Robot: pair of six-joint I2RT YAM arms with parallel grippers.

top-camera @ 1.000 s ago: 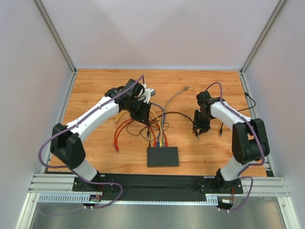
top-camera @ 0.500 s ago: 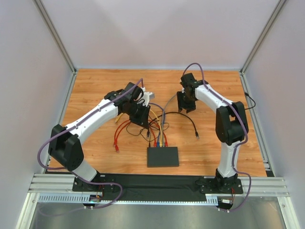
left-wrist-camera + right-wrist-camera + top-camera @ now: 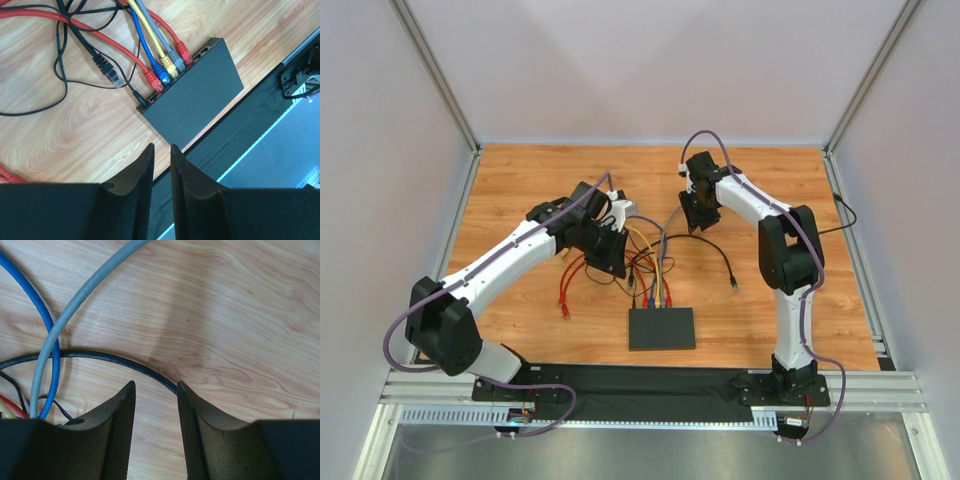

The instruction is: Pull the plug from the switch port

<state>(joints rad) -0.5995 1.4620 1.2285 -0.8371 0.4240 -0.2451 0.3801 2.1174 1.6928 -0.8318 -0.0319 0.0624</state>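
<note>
A: Looking for the switch (image 3: 661,328).
B: Flat on the tabletop (image 3: 520,190), near middle, between the 2 arm bases, ports facing far. Matte black. Print on the lid too small to read.
A: Anything plugged in?
B: 5 in a row along the far edge, clearest from the left wrist: red plug (image 3: 154,81), blue plug (image 3: 163,74), yellow plug (image 3: 170,69), grey plug (image 3: 176,58), then a 2nd red plug (image 3: 184,50). Also a round black plug (image 3: 141,98) at the end of the row, just beside the 1st red one. All seated in the box.
A: And the left gripper (image 3: 161,150)?
B: Hovers far and left of the switch, above the tangle of cables, apart from every plug. Jaws parted by a narrow slot, grasping nothing.
A: Right gripper (image 3: 156,386)?
B: Farther back, right of the left one, low over the wood and well apart from the switch. Jaws released, nothing between them. Just past the tips, a black cable (image 3: 100,356) curving along the wood; left of it in the wrist view, a grey cable (image 3: 75,305) crossing a blue cable (image 3: 30,290).
A: Any loose ends?
B: 1 black connector (image 3: 107,67) with a clear tip, lying free on the wood near the 1st red plug, touching no port.
</note>
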